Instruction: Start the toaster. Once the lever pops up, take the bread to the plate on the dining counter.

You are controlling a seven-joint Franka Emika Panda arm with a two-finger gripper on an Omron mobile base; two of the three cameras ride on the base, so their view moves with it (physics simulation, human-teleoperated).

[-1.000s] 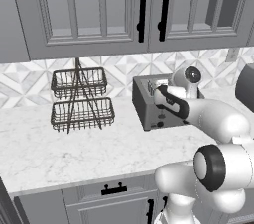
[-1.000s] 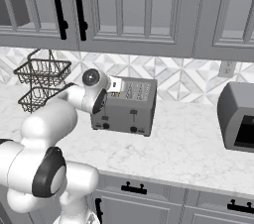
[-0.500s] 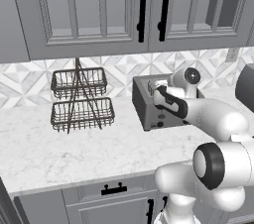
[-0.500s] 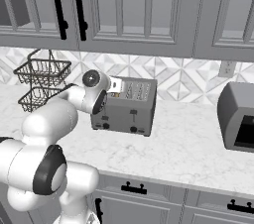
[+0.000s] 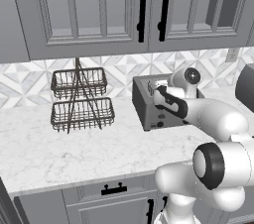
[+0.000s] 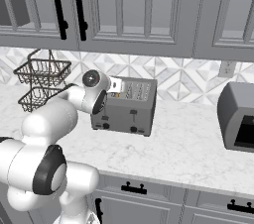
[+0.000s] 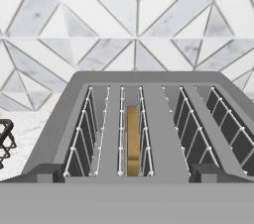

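Boxy grey metal four-slot toaster [image 6: 125, 109] sits on the white marble-look worktop [image 5: 59, 143] against the tiled backsplash, w/ the two-tier wire basket stand [image 5: 81, 99] off to its left and a dark grey appliance [image 6: 237, 116] well apart on the right. Small black lever [image 6: 133, 113] shows on the front face in the right base view, above the round black knobs; whether it's up or pressed down is hard to judge at this size. Flat tan-brown bread slice [image 7: 132, 141] stands edge-on deep in the second slot from the left, seen from the hand view looking down into the toaster.

Two-finger gripper [image 6: 115, 85] hangs at the toaster's top front-left corner — fingers hidden behind the wrist, so can't tell if they're spread or closed.

Risks from here, as a guess:
- Hand sits above the slots, not at the lever — a downward push could land on the toaster's top edge and shove the body back toward the wall.
- Lever tab is small; a fingertip could slip off and hit a knob.
- Slice sits low — grabbing before pop-up means reaching into the wire guides.
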